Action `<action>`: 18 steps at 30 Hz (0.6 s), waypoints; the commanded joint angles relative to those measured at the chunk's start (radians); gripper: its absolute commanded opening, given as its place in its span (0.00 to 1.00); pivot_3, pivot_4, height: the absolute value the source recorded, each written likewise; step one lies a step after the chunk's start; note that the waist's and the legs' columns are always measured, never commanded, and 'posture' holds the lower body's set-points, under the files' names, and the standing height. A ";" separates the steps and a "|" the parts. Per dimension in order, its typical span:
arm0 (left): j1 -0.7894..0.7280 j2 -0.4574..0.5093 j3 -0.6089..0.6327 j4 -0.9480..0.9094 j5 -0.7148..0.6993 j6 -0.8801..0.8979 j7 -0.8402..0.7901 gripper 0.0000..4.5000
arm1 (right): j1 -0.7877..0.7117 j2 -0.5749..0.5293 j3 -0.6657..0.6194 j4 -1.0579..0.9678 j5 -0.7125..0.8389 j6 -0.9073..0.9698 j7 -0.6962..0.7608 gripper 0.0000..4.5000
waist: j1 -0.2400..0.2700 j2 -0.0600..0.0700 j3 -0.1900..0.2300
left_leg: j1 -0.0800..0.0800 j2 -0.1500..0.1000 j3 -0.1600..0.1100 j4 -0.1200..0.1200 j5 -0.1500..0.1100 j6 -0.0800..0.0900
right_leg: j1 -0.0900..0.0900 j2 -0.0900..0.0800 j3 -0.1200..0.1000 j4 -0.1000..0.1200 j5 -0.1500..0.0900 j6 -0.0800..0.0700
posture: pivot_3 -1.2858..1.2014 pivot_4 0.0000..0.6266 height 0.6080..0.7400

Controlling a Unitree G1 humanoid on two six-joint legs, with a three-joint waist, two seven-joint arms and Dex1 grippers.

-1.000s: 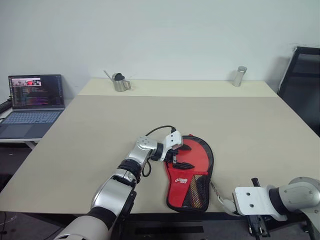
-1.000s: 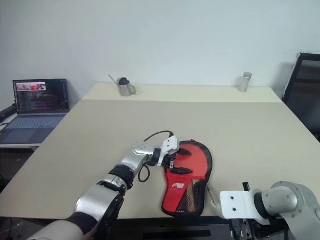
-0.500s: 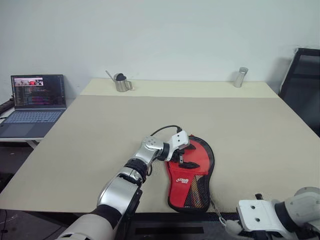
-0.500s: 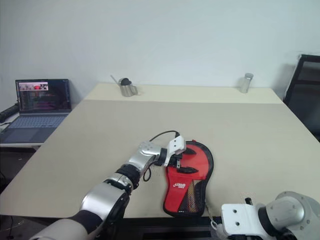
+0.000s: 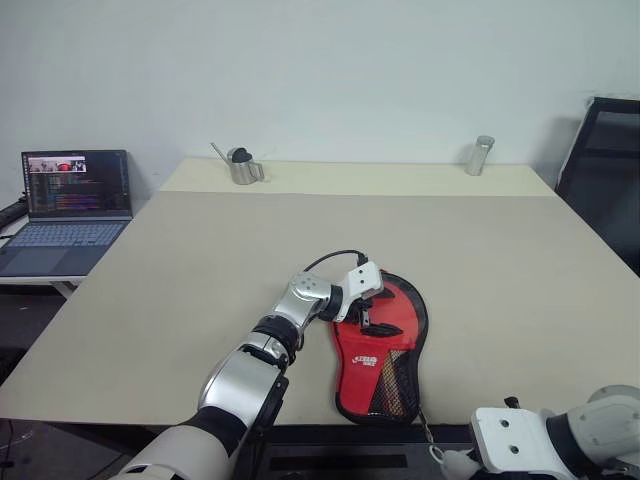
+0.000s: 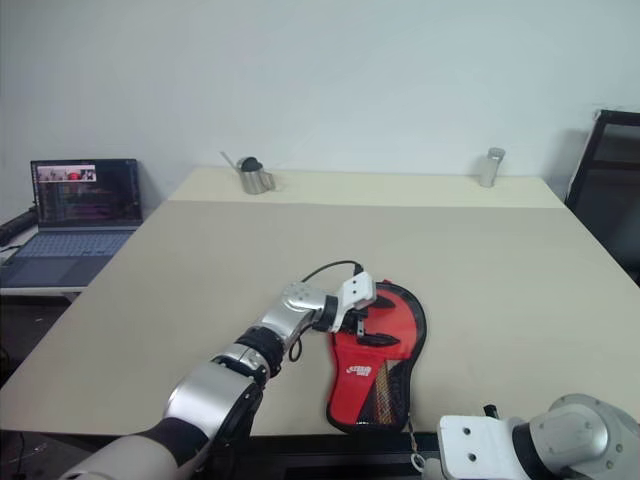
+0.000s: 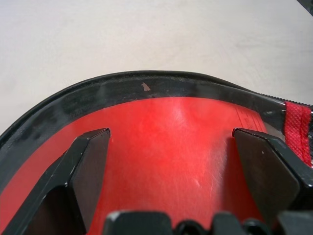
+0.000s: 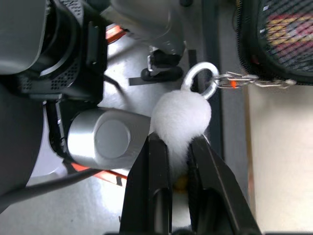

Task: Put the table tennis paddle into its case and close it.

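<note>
Across the beige table (image 5: 200, 260), the left gripper (image 5: 368, 305) is hovering spread wide over the case (image 5: 385, 345), its fingers (image 7: 90, 161) straddling the red paddle (image 7: 186, 147). The right gripper (image 8: 171, 161) is pinching the fluffy white charm (image 8: 181, 120) past the table's near edge. To close it well, it should be pulling the zip steadily while the left is pressing the case flat.

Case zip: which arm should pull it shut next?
Right, probably. The right gripper is already shut on the white charm chained to the case at its handle end. The left gripper is open over the paddle head, placed to steady it.
</note>
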 commanded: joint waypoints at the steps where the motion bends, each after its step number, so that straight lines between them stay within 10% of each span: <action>1: 0.018 0.003 -0.025 0.024 0.040 0.000 0.002 0.97 | -0.038 -0.004 -0.009 -0.035 0.065 0.025 -0.017 0.30 | 0.000 0.000 0.000 | 0.000 0.000 0.000 0.000 0.000 0.000 | 0.000 0.000 0.000 0.000 0.000 0.000 | 0.52 0.24 1.00; 11: 0.049 0.016 -0.008 0.000 0.021 -0.001 0.005 0.97 | -0.211 0.027 -0.093 0.000 0.267 0.151 -0.051 1.00 | -0.010 0.000 0.000 | 0.001 0.001 -0.001 0.000 0.000 0.000 | 0.000 0.000 0.000 0.000 0.000 0.000 | 0.52 0.24 1.00; 18: 0.070 0.028 0.031 -0.067 -0.028 0.012 -0.034 0.97 | -0.496 0.200 -0.003 0.282 0.201 0.173 -0.150 1.00 | -0.026 -0.001 -0.001 | 0.002 0.001 -0.005 0.000 0.000 0.000 | 0.001 0.000 0.001 0.000 0.000 0.000 | 0.52 0.24 1.00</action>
